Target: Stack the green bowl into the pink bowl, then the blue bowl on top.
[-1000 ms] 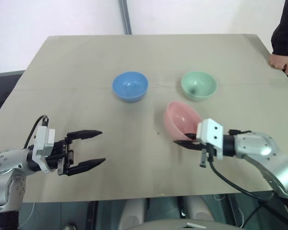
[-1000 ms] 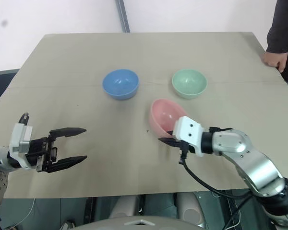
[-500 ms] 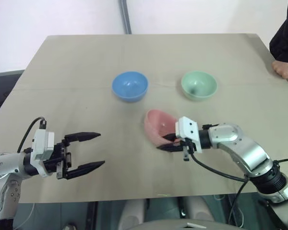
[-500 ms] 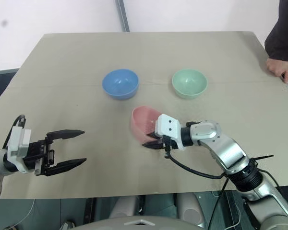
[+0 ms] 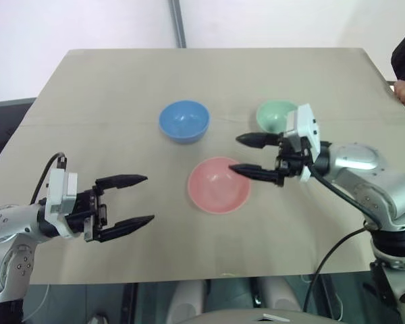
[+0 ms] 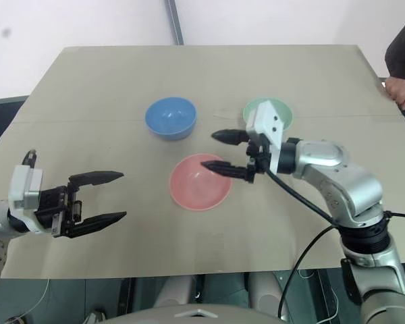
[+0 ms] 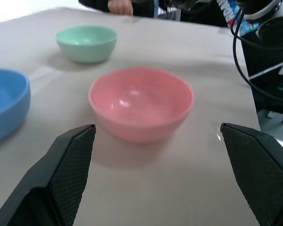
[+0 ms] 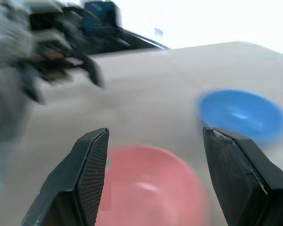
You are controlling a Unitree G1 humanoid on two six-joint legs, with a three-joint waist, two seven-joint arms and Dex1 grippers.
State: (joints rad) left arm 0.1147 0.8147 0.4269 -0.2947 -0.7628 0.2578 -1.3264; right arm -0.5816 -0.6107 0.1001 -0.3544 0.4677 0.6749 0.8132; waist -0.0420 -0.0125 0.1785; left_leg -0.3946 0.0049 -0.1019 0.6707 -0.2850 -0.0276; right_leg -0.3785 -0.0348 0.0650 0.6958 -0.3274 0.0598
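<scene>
**Three bowls unstacked on table**

Three bowls sit apart on the table (image 5: 108,101): pink bowl (image 5: 219,185) nearest, blue bowl (image 5: 183,121) and green bowl (image 5: 275,116) beyond. Right gripper (image 5: 251,156) hovers over pink bowl, jaws wide, empty. Left gripper (image 5: 130,200) jaws wide, empty.

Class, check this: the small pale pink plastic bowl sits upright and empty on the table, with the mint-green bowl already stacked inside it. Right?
Not quite. The pink bowl is upright and empty, but the small mint-green plastic bowl stands apart on the table, as the left eye view shows.
</scene>
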